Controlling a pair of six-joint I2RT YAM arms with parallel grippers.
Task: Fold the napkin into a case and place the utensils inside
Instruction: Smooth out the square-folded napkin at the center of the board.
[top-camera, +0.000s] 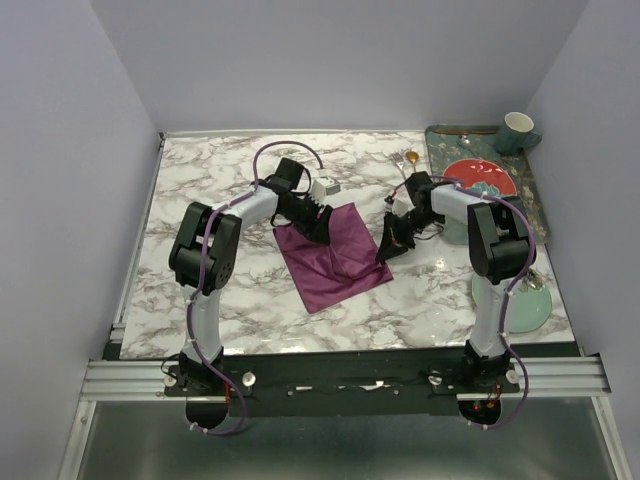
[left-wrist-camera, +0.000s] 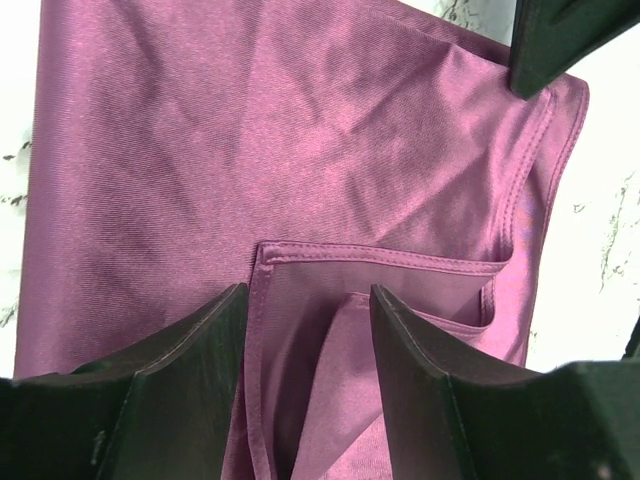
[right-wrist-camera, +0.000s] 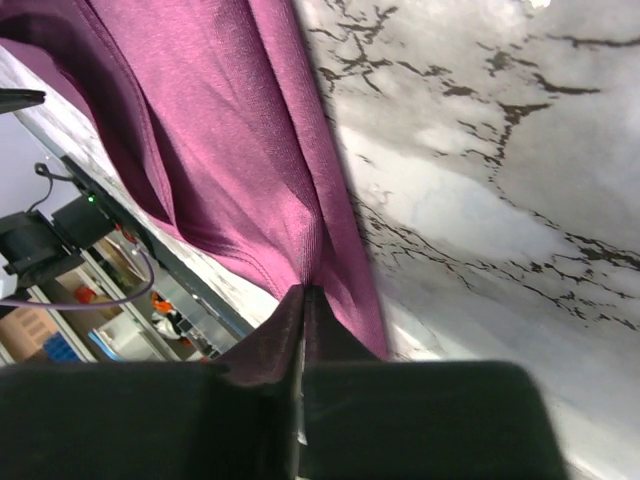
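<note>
The plum-purple napkin lies flat mid-table as a tilted rectangle, partly folded. My left gripper is open over its middle. In the left wrist view the napkin fills the frame, and the left gripper has its dark fingers on either side of a hemmed, folded-over corner. My right gripper is shut on the napkin's right edge. In the right wrist view it pinches the cloth. A small gold utensil head lies behind the right arm; a silver utensil is beside it.
A tray at the back right holds a red plate and a mug. A pale green plate sits at the right front, by the right arm. Walls close the table at the back and sides.
</note>
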